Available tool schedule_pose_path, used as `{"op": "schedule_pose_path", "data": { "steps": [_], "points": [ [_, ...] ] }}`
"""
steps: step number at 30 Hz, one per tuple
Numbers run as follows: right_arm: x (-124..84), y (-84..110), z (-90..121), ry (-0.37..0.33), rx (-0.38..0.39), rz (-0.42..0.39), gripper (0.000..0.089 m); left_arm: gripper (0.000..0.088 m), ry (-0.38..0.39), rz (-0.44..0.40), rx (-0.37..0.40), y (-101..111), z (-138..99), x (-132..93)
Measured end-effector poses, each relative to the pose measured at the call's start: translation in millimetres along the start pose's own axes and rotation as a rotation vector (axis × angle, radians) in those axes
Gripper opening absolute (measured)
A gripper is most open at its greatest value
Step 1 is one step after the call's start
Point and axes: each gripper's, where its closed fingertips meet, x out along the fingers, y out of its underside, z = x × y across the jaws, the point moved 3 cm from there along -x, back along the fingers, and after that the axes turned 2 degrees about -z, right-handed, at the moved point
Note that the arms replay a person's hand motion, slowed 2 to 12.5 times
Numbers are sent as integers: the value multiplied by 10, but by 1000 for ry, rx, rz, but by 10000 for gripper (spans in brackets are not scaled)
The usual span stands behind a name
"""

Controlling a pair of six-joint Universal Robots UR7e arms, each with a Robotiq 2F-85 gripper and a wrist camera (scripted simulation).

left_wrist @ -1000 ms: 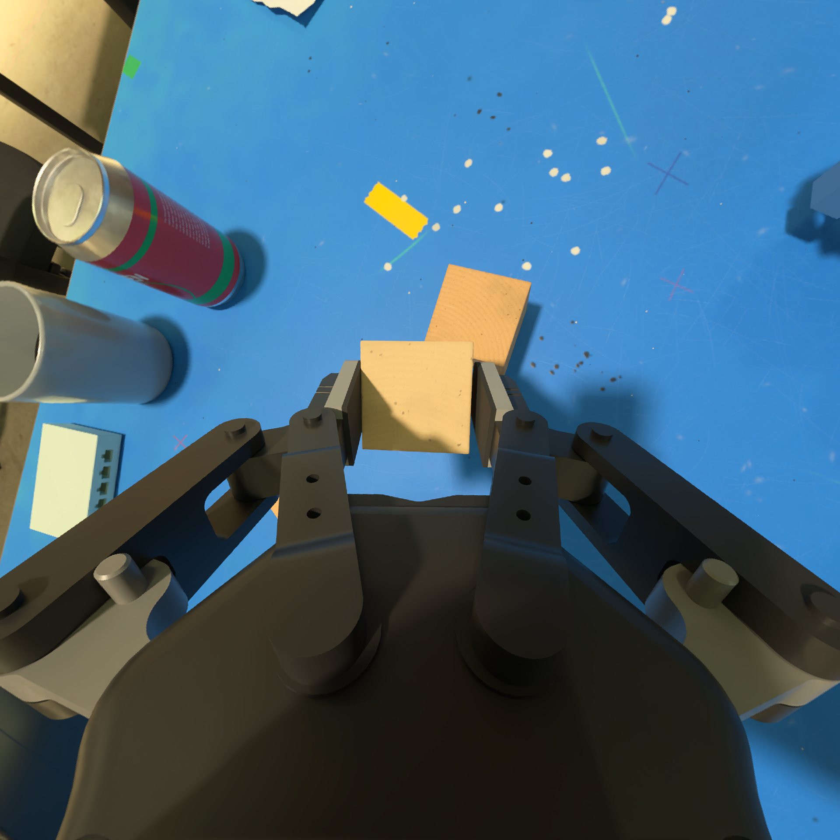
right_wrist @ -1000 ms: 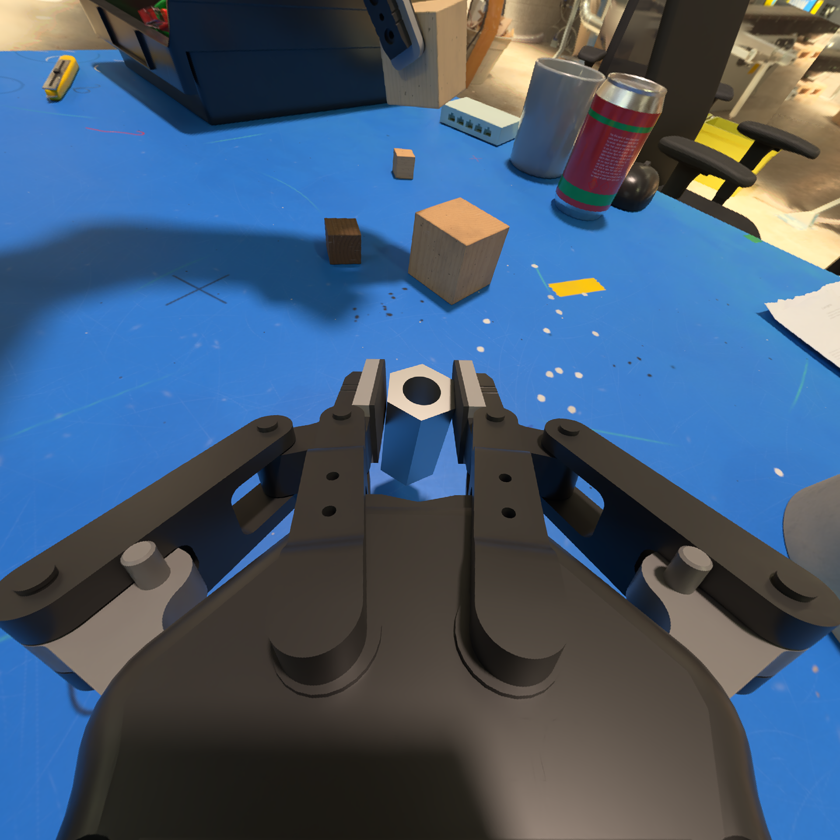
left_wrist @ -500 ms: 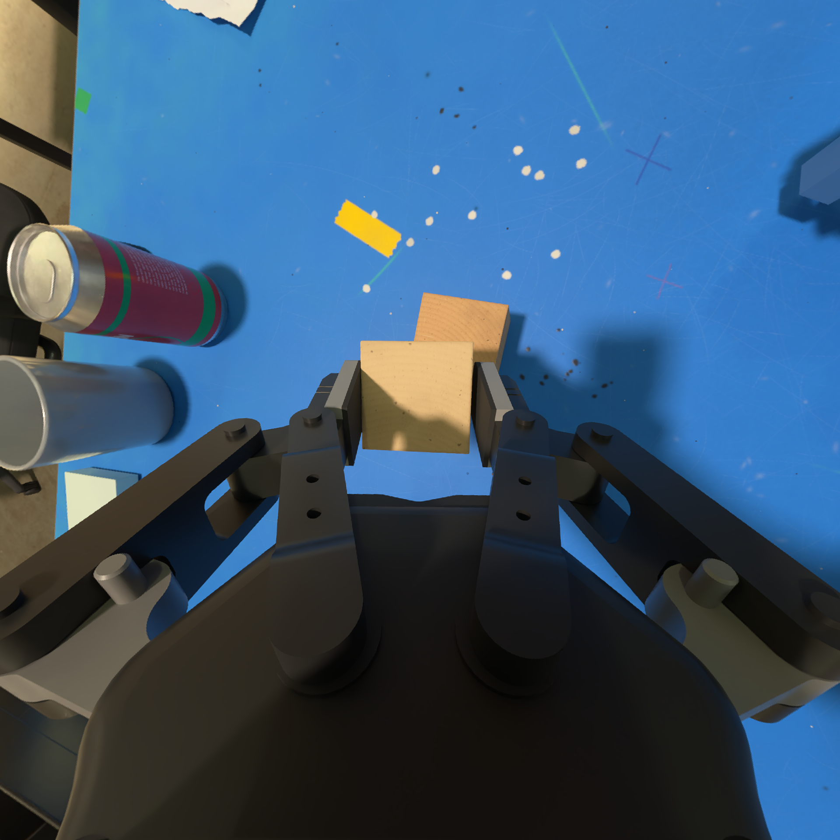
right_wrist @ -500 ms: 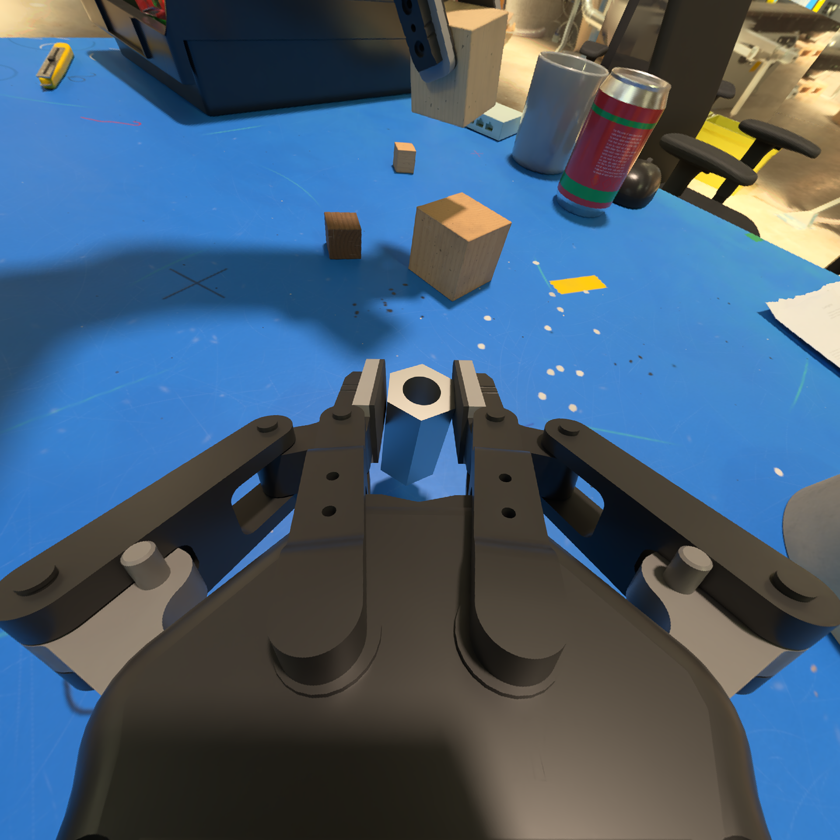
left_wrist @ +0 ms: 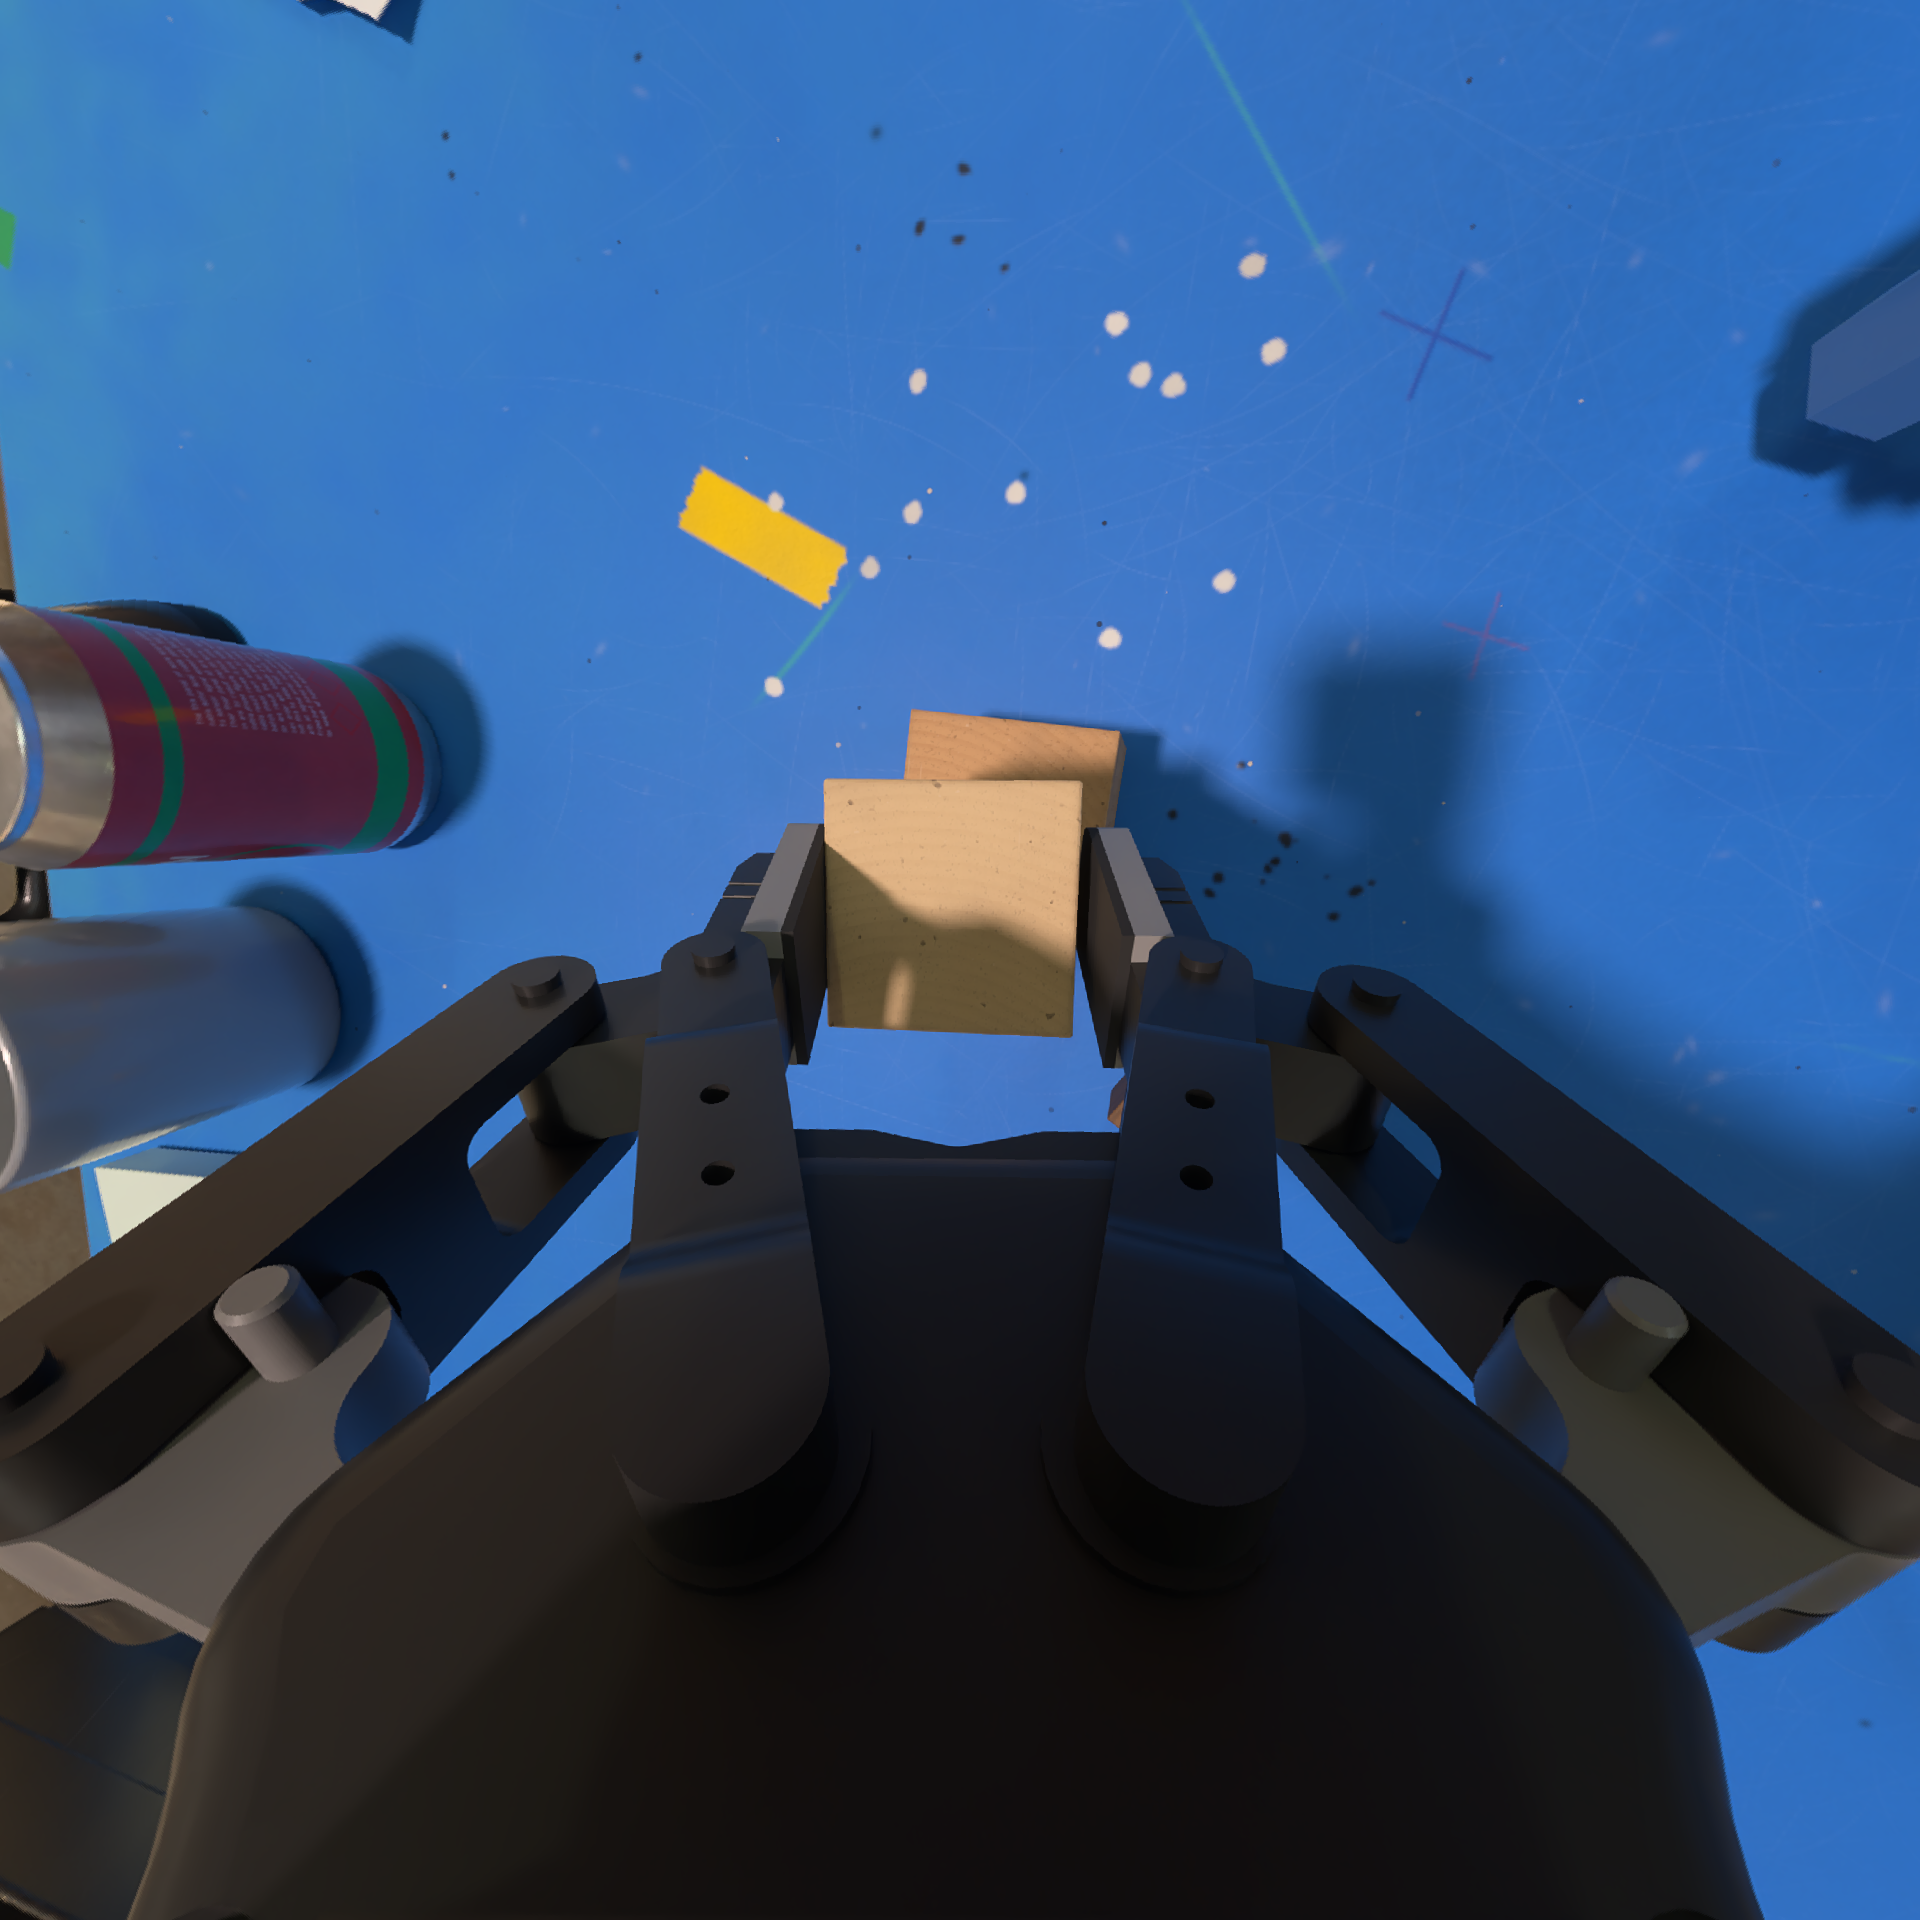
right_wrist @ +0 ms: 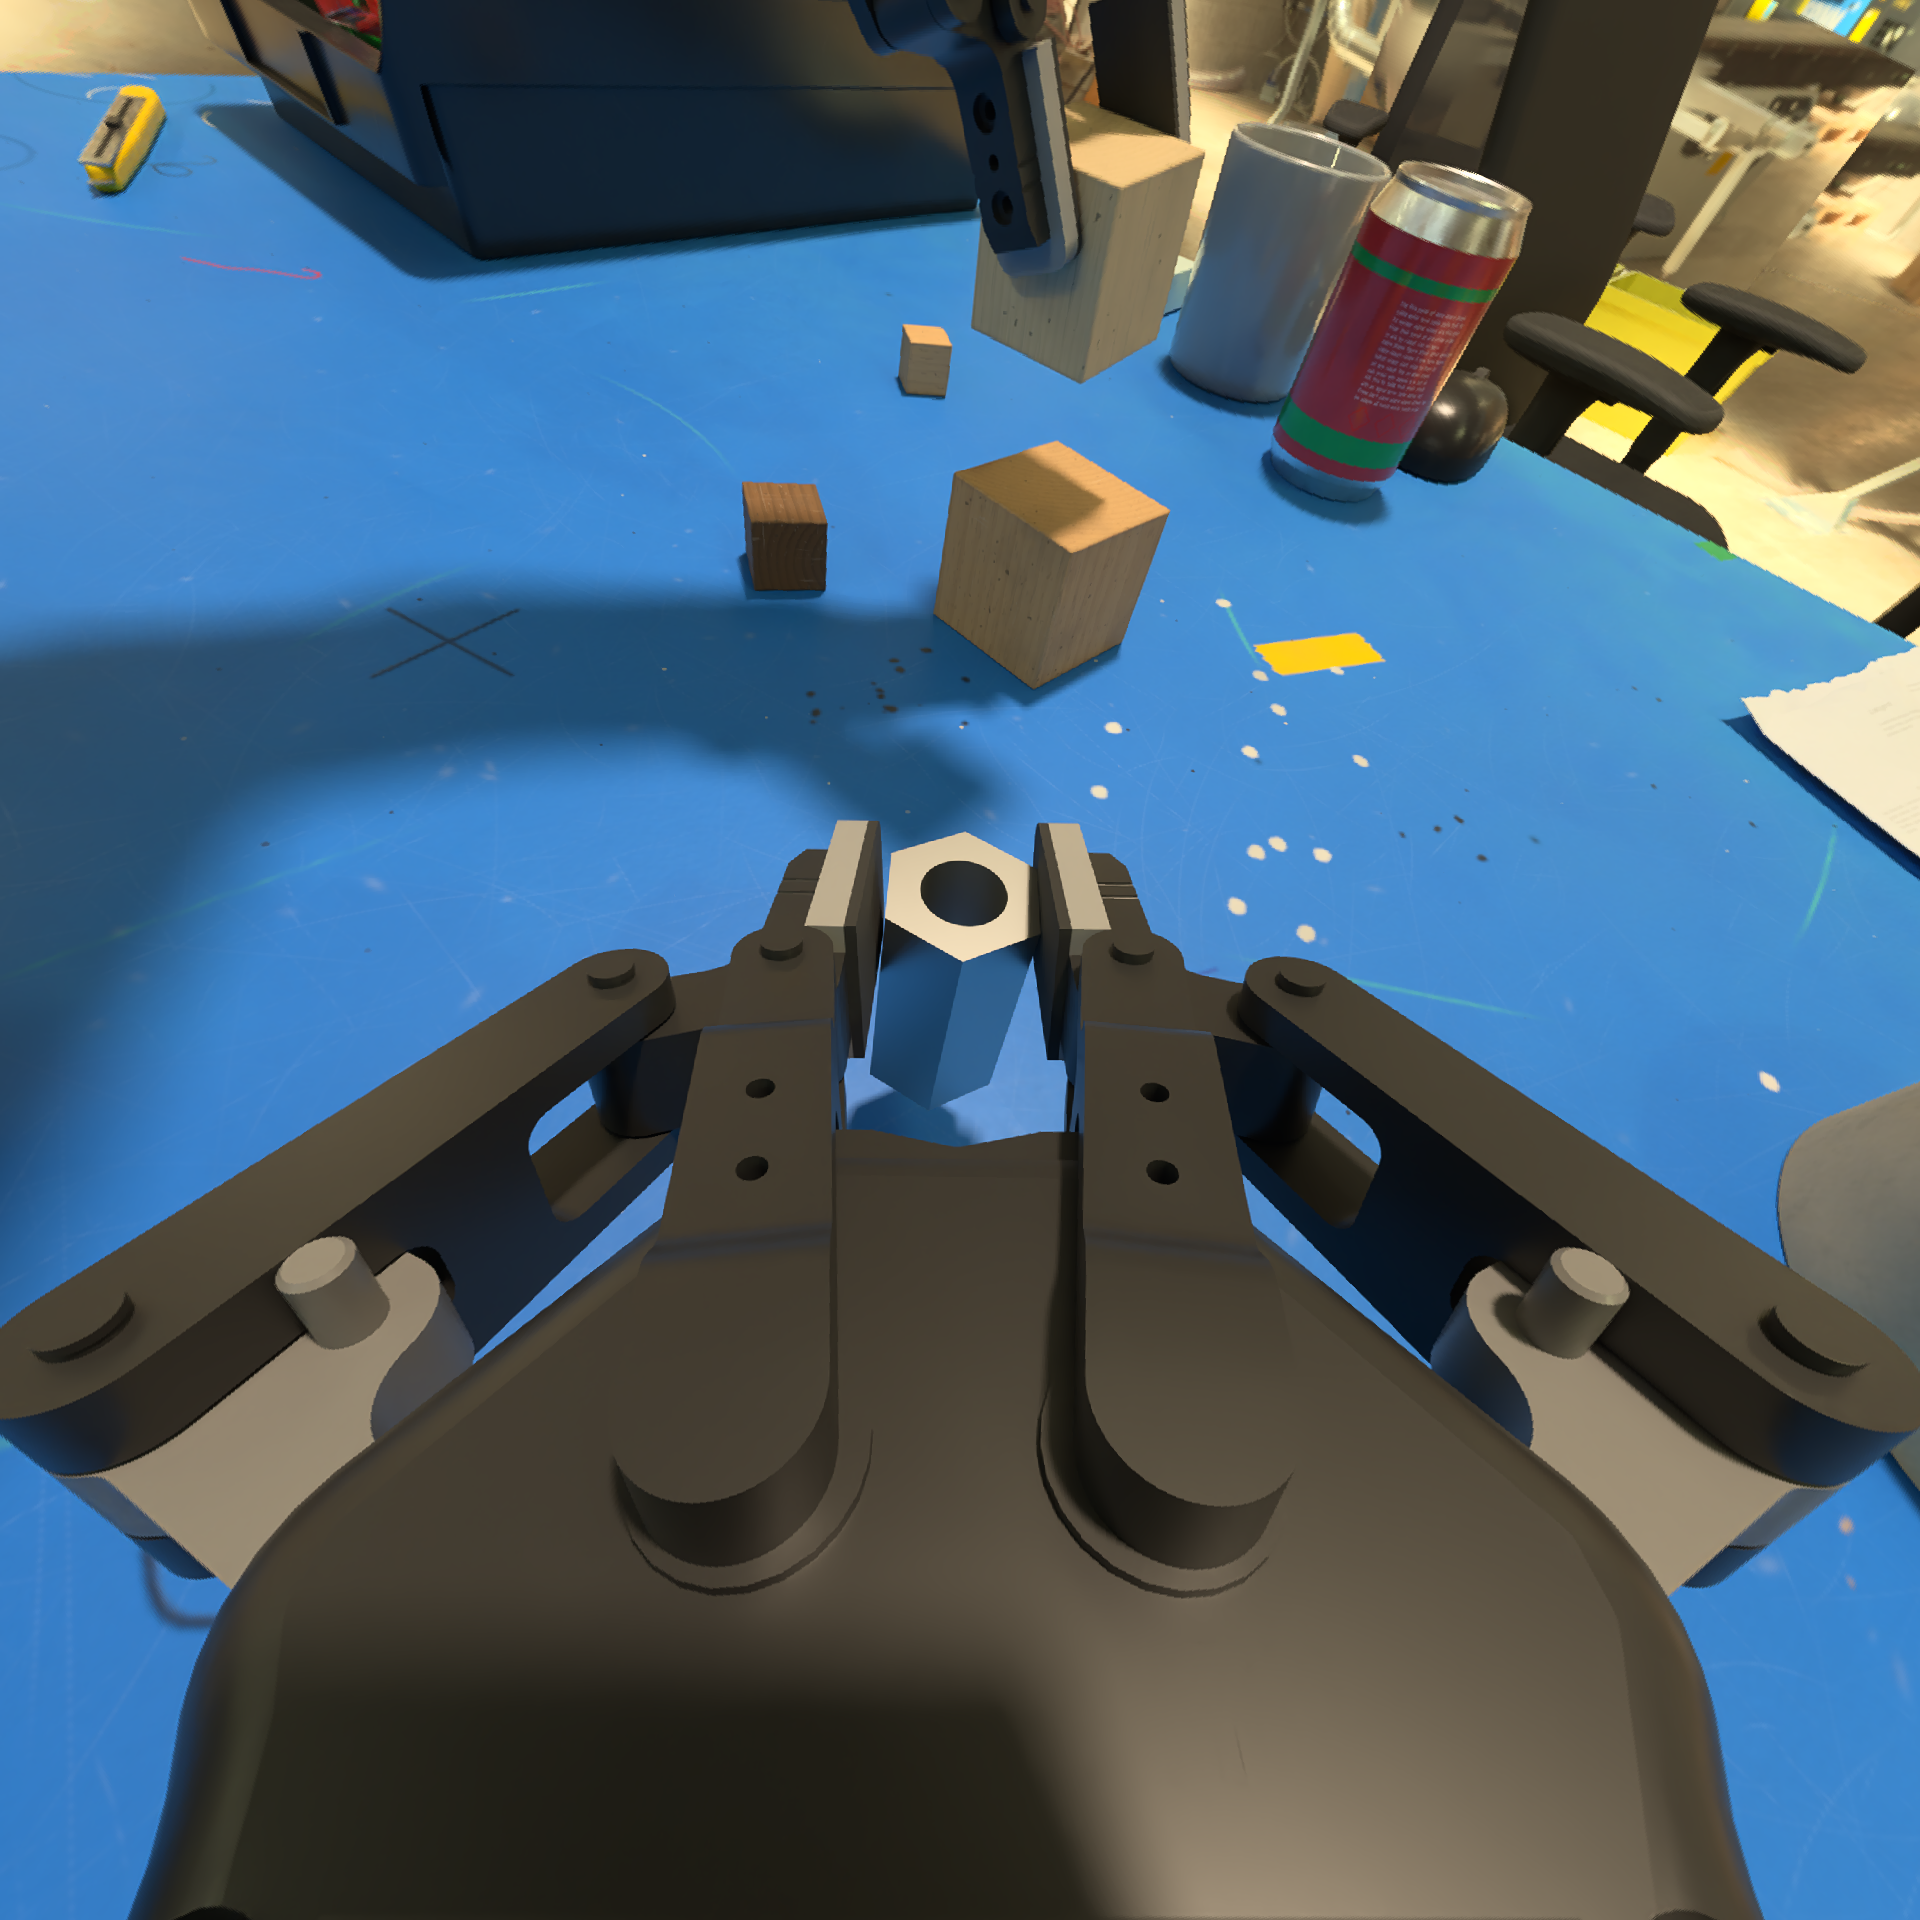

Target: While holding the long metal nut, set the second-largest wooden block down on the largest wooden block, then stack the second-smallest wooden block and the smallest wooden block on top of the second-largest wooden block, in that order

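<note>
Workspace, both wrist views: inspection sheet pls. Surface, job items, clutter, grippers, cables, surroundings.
Surface: blue table, scratched, with white specks, pen crosses and a yellow tape strip.
Job's things: largest wooden block on the table; second-largest wooden block held in the air behind it, not yet over it; dark second-smallest wooden block and smallest wooden block lie loose; long metal nut held.
Clutter: red can, grey cup, paper sheet, yellow tool.
Grippers: left gripper shut on the second-largest block; right gripper shut on the nut.
Cables: nothing seen.
Surroundings: dark case, black office chair.
</note>
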Motion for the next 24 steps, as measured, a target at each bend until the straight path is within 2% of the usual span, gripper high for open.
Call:
{"op": "schedule_pose_path", "data": {
  "steps": [24],
  "points": [
    [-15, 29, -4, 9, -19, 6, 261, 417, 53, 61, 12, -4, 29, 261]
  ]
}}
